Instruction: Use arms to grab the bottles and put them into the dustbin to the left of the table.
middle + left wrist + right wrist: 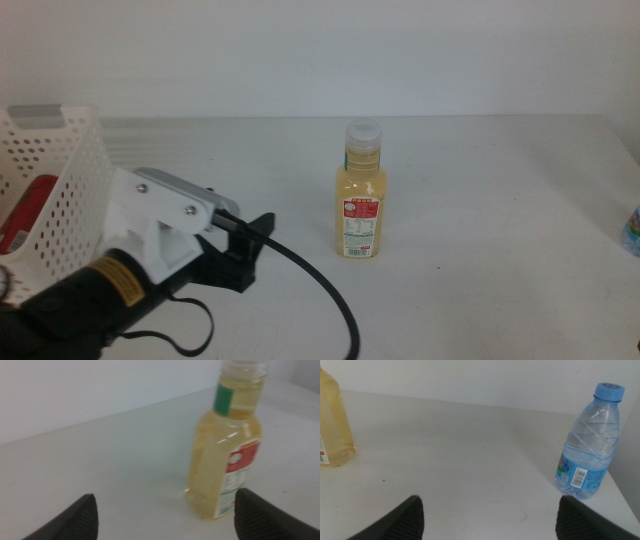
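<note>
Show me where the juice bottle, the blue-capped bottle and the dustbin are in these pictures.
juice bottle (361,205): middle view, on its yellow body above the label.
blue-capped bottle (590,447): right wrist view, on its clear ribbed body.
dustbin (70,190): middle view, on its perforated white side wall.

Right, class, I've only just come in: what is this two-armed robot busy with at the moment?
It is clearing bottles into the white dustbin at the table's left. A red can already lies inside. The left gripper, jaws open, is near the yellow juice bottle, which stands upright, not yet gripped. The right gripper, also open, waits near the blue-capped water bottle, upright near the table's right edge.
</note>
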Action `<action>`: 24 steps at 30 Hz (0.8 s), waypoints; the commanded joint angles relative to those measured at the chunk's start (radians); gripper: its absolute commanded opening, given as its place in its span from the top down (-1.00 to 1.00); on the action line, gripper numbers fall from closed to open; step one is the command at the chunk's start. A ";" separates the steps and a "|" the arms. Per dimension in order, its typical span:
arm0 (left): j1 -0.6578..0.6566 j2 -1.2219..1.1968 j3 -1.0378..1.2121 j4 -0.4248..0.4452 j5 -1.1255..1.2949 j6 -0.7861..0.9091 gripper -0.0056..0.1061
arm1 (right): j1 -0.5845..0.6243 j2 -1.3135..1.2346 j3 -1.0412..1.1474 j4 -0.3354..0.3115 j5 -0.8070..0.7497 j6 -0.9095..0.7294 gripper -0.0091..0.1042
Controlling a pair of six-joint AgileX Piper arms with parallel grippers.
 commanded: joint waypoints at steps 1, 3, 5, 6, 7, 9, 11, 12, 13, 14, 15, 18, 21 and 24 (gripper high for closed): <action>-0.003 0.029 -0.029 0.051 -0.163 -0.064 -0.69 | -0.005 -0.027 -0.008 -0.006 -0.073 -0.013 -0.52; -0.003 0.071 -0.029 0.085 -0.221 -0.084 -0.69 | -0.005 -0.027 -0.008 -0.006 -0.073 -0.013 -0.52; -0.003 0.118 -0.030 0.105 -0.285 -0.102 -0.69 | -0.005 -0.027 -0.008 -0.006 -0.073 -0.013 -0.52; -0.003 0.136 -0.035 0.110 -0.305 -0.112 -0.69 | -0.005 -0.027 -0.008 -0.006 -0.073 -0.013 -0.52; -0.003 0.159 -0.042 0.120 -0.322 -0.126 -0.69 | -0.005 -0.027 -0.008 -0.006 -0.073 -0.013 -0.52; -0.003 0.200 -0.065 0.137 -0.331 -0.153 -0.69 | -0.005 -0.027 -0.008 -0.006 -0.073 -0.013 -0.52; -0.003 0.237 -0.097 0.168 -0.326 -0.179 -0.69 | -0.005 -0.027 -0.008 -0.006 -0.073 -0.013 -0.52; -0.003 0.249 -0.113 0.184 -0.326 -0.187 -0.69 | -0.005 -0.027 -0.008 -0.006 -0.073 -0.013 -0.52; -0.003 0.264 -0.129 0.200 -0.326 -0.195 -0.69 | -0.005 -0.027 -0.008 -0.006 -0.073 -0.013 -0.52; -0.003 0.278 -0.145 0.211 -0.326 -0.204 -0.69 | -0.005 -0.027 -0.008 -0.006 -0.073 -0.013 -0.52; -0.003 0.288 -0.158 0.218 -0.326 -0.213 -0.69 | -0.005 -0.027 -0.008 -0.006 -0.073 -0.013 -0.52; -0.024 0.314 -0.192 0.214 -0.306 -0.237 -0.69 | -0.005 -0.027 -0.008 -0.006 -0.073 -0.013 -0.52; -0.070 0.317 -0.215 0.136 -0.253 -0.208 -0.69 | -0.005 -0.027 -0.008 -0.006 -0.073 -0.013 -0.52; -0.133 0.317 -0.219 0.006 -0.236 -0.088 -0.69 | -0.005 -0.027 -0.008 -0.006 -0.073 -0.013 -0.52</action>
